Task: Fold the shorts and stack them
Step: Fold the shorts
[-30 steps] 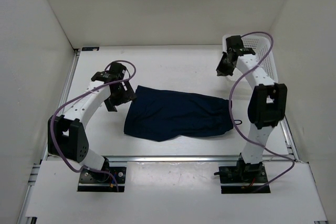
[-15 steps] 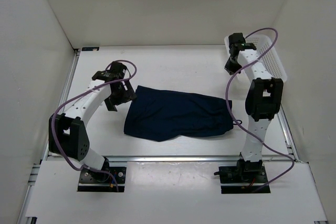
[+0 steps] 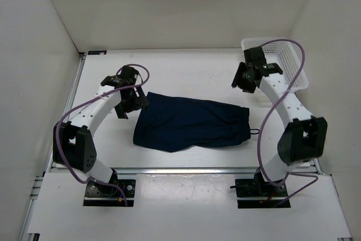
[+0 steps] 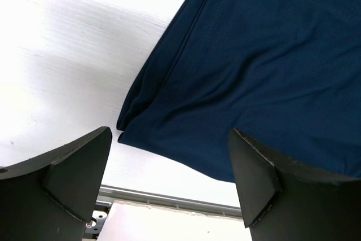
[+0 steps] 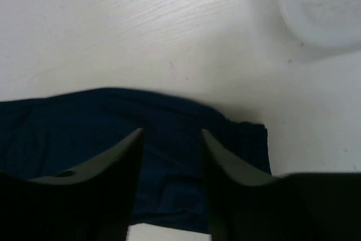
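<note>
White counter [image 3: 186, 71] carries the shorts [image 3: 192, 123], laid flat and apparently folded once, leg over leg. Their hem end lies directly under the left hand [image 3: 131, 101] and their waistband end just below the right hand [image 3: 242, 77]. Both hands hover empty, the left spread wide and the right partly parted. I judge that a further fold and the stacking remain.

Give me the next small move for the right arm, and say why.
Probably lower the right gripper onto the near end of the shorts and pinch it. Its fingers stand apart and empty just above that edge. The left gripper hangs open over the opposite end, and the shorts lie flat on the table with neither gripper holding them.
</note>
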Tool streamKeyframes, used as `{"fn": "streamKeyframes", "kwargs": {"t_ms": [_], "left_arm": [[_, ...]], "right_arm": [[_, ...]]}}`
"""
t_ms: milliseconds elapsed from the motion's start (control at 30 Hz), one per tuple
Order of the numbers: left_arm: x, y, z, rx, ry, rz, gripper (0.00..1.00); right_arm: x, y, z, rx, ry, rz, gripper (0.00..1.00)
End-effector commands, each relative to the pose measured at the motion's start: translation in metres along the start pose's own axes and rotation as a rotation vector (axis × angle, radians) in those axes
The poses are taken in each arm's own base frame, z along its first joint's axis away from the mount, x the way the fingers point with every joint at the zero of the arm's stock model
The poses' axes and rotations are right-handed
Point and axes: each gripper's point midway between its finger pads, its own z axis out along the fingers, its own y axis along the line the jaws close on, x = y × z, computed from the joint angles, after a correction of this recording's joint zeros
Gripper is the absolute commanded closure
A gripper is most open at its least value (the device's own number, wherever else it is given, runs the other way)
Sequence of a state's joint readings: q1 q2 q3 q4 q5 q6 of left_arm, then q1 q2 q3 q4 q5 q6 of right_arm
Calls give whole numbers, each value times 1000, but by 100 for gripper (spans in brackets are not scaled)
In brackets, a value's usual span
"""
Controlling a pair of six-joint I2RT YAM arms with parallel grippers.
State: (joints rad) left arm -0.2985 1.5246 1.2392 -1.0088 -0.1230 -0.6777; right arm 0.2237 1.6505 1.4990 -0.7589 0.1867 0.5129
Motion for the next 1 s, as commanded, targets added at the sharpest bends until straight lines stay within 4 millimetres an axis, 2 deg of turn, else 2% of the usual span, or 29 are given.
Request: {"fn": "streamKeyframes", "kwargs": {"t_ms": [0, 33, 67, 100, 133, 200, 233, 267, 367, 467, 667, 733, 767, 833, 967], "left_arm": [[-7, -7, -6, 35, -34, -3, 6], [-4, -5, -5, 32, -29, -2, 6], [0, -2, -3, 24, -20, -1, 6], [0, -2, -3, 24, -20, 0, 6], [2, -1, -3, 24, -20, 0, 6], [1, -3, -3, 37, -21, -1, 6], [1, -3, -3, 37, -21, 8, 6], [2, -4, -3, 44, -16, 8, 6], [4, -6, -4, 47, -14, 17, 6], [5, -8, -7, 56, -21, 33, 6], [9, -5, -7, 54, -20, 43, 6], [9, -5, -7, 54, -20, 43, 6], [9, -5, -7, 54, -20, 43, 6], [9, -5, -7, 54, -20, 43, 6], [9, -5, -7, 54, -20, 43, 6]], "right_arm": [[28, -12, -17, -47, 25, 8, 44], [55, -25, -11, -19, 75, 15, 37], [66, -32, -14, -13, 85, 14, 30], [70, -35, -28, -28, 58, 40, 21], [94, -53, -25, 8, 103, 58, 18], [111, -63, -40, -29, 114, 112, 17], [128, -71, -38, -27, 145, 139, 16], [130, -75, -46, -47, 123, 157, 16], [153, -86, -45, -59, 176, 213, 11], [167, -90, -40, -87, 231, 273, 11], [173, -96, -18, -118, 253, 349, 11], [182, -96, -9, -118, 279, 362, 11], [178, -95, -4, -125, 262, 371, 11], [187, -96, 6, -123, 288, 386, 13], [190, -97, 30, -125, 280, 406, 18]]}}
